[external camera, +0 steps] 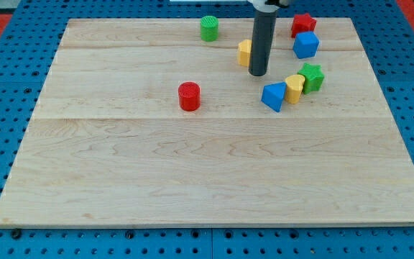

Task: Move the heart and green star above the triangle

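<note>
The board carries the blocks mostly near the view's top right. My tip ends a plain rod with no fingers to open or close; it sits just right of a partly hidden yellow block. The blue triangle touches the yellow heart, and the green star touches the heart's right. I judge both need short, gentle pushes up-left, from below-right of each, without bumping the triangle.

Red cylinder, green cylinder, red star, blue cube, wooden board
</note>
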Controlling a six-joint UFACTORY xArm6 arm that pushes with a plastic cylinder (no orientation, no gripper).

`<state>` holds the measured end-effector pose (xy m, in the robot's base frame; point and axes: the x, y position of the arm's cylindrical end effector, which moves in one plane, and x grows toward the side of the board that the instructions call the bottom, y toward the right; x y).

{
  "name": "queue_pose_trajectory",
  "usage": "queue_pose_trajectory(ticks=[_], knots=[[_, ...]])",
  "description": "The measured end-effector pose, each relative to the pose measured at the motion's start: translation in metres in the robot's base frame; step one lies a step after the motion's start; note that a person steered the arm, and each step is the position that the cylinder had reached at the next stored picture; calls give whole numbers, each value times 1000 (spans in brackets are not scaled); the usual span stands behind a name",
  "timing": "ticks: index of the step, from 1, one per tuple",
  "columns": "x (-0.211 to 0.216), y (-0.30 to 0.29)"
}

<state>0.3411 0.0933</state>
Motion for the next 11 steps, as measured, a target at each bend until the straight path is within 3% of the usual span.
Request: queue_pose_trajectory(ticks=[2,4,5,6,7,8,10,11], knots=[[-67,-28],[-30,-23],[-37,32],[-15,71],[-15,145],[29,118],[29,-29],[51,44]])
